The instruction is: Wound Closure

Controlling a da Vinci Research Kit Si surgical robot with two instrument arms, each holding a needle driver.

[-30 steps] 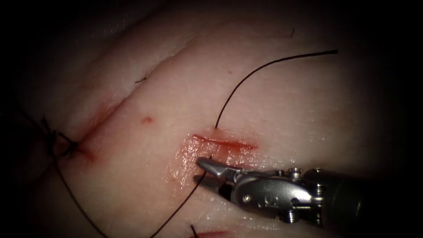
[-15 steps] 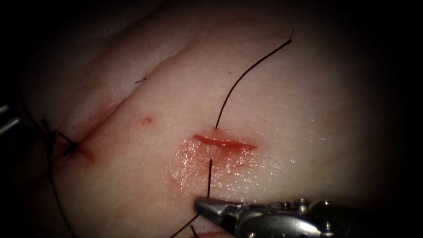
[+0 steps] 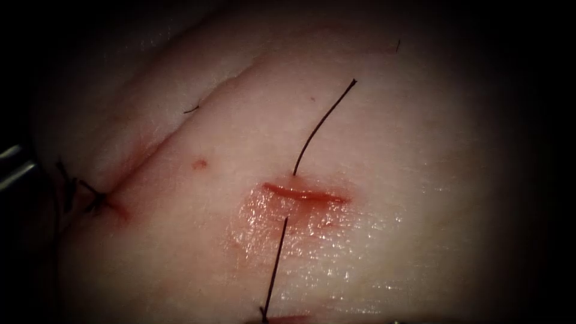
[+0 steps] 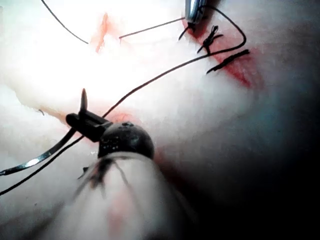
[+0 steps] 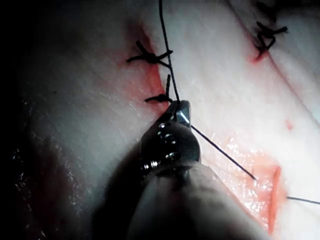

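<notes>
Needle [image 4: 35, 161]: clamped in left gripper [image 4: 82, 120], clear of tissue [image 3: 420, 180]. Thread [image 3: 321, 126]: passes through cut [image 3: 305, 194], free end above it; lower strand clamped in right gripper [image 5: 180, 112]. Knots [image 5: 150, 57]: nearby.

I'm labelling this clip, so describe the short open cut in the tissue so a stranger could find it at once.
On the pale tissue, look near the middle of the endoscope view for a glossy wet patch. At its upper edge lies the open cut, a short, nearly level red slit. Unlike the knotted stitch far to its left, it has one thread crossing it and no knot.
</notes>
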